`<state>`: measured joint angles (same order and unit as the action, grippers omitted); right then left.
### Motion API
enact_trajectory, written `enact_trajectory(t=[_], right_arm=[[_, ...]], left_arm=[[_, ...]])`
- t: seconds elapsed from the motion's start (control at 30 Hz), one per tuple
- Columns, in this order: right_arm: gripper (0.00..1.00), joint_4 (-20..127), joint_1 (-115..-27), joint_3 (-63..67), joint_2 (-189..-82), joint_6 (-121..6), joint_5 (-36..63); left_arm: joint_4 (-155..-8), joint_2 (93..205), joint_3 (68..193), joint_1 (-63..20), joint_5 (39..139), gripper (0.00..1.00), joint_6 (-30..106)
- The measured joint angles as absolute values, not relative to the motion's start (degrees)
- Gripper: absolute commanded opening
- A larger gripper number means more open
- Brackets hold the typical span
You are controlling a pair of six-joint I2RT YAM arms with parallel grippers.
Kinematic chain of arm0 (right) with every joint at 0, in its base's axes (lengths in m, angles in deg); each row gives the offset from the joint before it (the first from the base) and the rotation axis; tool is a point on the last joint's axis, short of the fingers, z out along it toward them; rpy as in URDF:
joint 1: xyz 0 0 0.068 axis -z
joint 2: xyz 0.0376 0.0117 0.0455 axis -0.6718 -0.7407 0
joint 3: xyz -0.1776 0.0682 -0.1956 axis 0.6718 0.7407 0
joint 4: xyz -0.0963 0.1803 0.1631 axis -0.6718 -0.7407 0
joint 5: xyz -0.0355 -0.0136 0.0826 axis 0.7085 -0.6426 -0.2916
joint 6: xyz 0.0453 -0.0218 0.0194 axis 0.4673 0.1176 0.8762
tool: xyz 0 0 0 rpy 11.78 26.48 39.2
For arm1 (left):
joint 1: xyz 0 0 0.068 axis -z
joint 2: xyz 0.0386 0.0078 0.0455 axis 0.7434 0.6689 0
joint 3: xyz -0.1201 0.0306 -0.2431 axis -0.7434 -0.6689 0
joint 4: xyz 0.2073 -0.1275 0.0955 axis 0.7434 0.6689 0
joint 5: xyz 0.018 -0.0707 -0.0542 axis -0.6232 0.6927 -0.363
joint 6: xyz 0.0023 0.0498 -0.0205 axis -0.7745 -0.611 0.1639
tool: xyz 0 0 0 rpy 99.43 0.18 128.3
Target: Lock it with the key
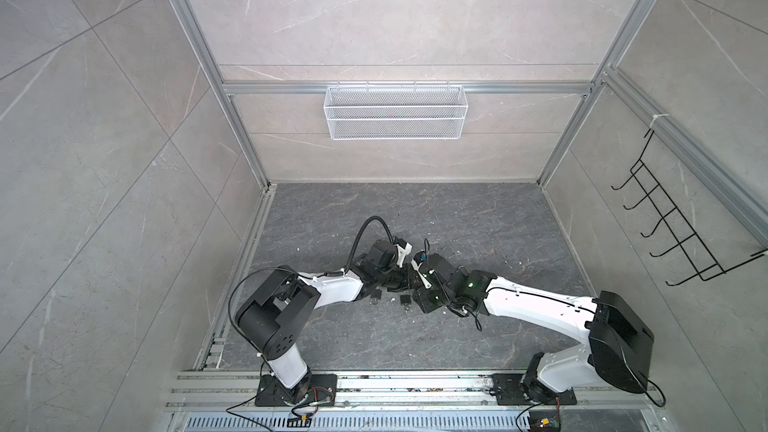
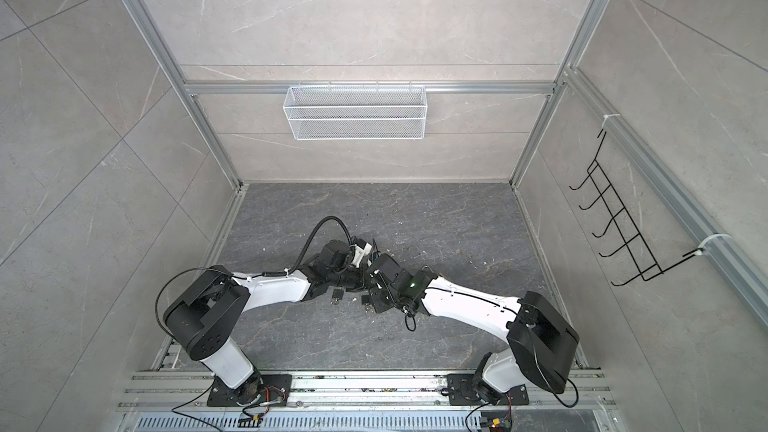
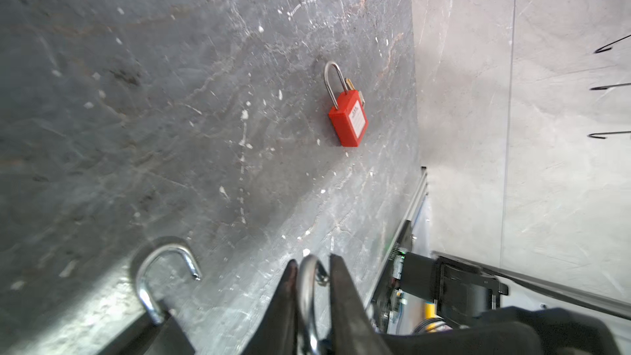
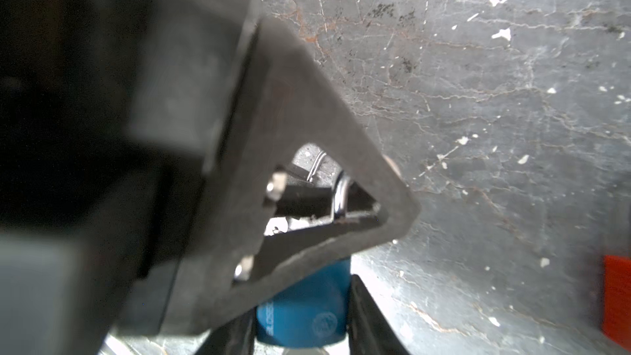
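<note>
In the right wrist view my right gripper [image 4: 300,302] is shut on a blue padlock [image 4: 300,315], one dark finger on each side of its body. My left gripper [image 3: 312,261] is closed around the blue padlock's metal shackle, which stands between its fingers. One grey finger [image 4: 307,114] of the left gripper crosses close in front of the blue padlock. In a top view the left gripper [image 1: 409,274] and the right gripper [image 1: 420,259] meet above the middle of the floor.
A red padlock [image 3: 348,121] lies on the dark stone floor [image 3: 170,97]; its red edge [image 4: 616,298] shows in the right wrist view. Two black padlocks [image 1: 376,296] [image 1: 405,300] lie under the arms, one with an open shackle [image 3: 164,268]. A wire basket [image 1: 392,112] and hooks [image 1: 673,234] hang on the walls.
</note>
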<state>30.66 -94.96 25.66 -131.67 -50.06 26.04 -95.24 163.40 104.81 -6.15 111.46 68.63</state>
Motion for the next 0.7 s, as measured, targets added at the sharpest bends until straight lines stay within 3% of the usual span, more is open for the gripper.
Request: enact_trajectory(t=[0.03, 0.23, 0.43, 0.7], right_arm=[[0.31, 30.7, -95.0, 25.7, -131.6, -49.8, 26.3], [0.33, 31.1, -94.9, 25.7, -131.0, -49.6, 28.0], [0.48, 31.4, -95.0, 26.3, -129.7, -49.8, 28.5], [0.53, 37.7, -94.9, 30.3, -116.5, -50.8, 27.1]], left_arm=[[-95.5, 163.4, 105.0, -6.2, 111.7, 0.0, 69.2], [-96.6, 163.4, 105.5, -6.2, 112.1, 0.0, 69.8], [-96.9, 162.7, 105.4, -6.1, 110.7, 0.0, 70.4], [-95.3, 152.6, 101.0, -5.8, 97.7, 0.0, 74.2]])
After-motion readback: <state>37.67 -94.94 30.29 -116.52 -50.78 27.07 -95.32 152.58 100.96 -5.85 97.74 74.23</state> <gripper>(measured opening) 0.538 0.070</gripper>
